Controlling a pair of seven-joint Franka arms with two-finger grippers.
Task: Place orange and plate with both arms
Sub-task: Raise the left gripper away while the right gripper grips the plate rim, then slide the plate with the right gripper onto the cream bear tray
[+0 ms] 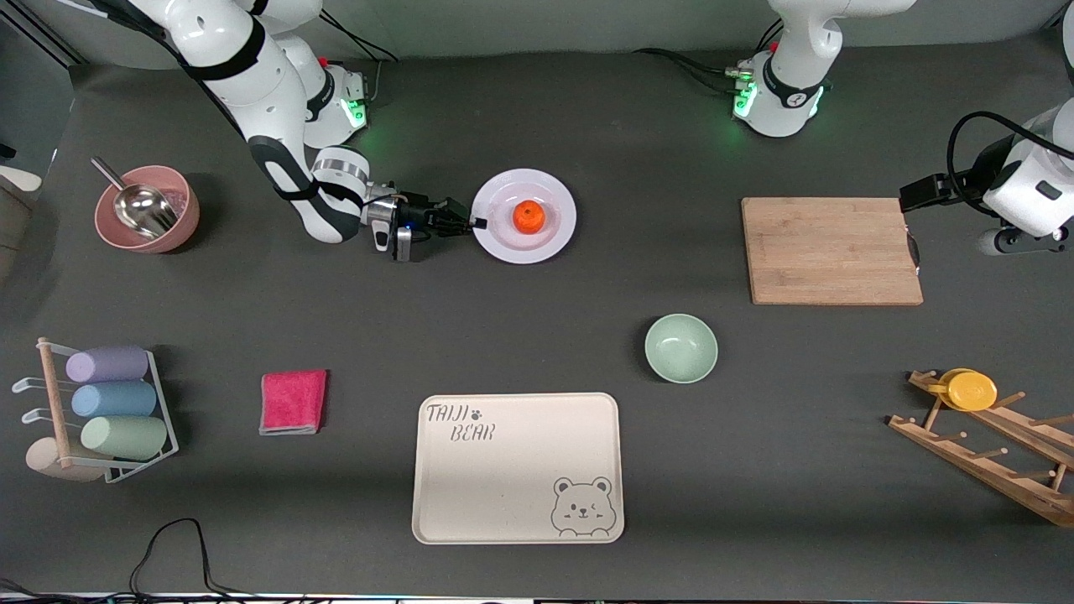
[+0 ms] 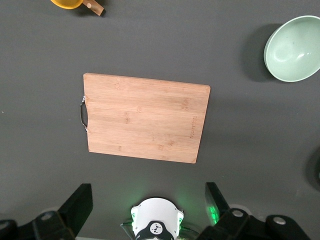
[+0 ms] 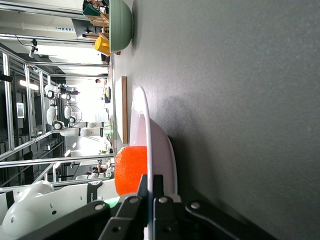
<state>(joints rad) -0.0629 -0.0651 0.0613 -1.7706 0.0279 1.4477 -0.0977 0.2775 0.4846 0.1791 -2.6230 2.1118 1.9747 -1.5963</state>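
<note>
Two white jointed arms work over a dark grey surface (image 1: pixel 537 335). The right tool (image 1: pixel 480 223) lies low and level at the edge of a round, glossy white plate (image 1: pixel 550 239) with a faint lavender tint, its thin black fingers (image 3: pixel 150 200) pressed together on the plate's rim, one above it and one beneath, as the right wrist view shows. A small bright-orange fruit with dimpled skin, the orange (image 1: pixel 529 216), sits in the middle of that plate, just past the clamped rim from the tool.

The left tool (image 2: pixel 147 205) waits in the air with its fingers (image 2: pixel 80 202) spread wide apart and nothing between them. It hangs by the handle end of a rectangular bamboo cutting board (image 1: pixel 831 250), which lies toward the left arm's end of the surface, well apart from the plate.

Nearer the front camera than the plate rest a pale green bowl (image 1: pixel 680 348) and a cream rectangular tray (image 1: pixel 518 467) printed with a bear. A folded pink cloth (image 1: pixel 293 402) lies beside the tray toward the right arm's end. A pink bowl holding a metal scoop (image 1: pixel 138 207) stands toward that end too, past the right arm from its tool.
</note>
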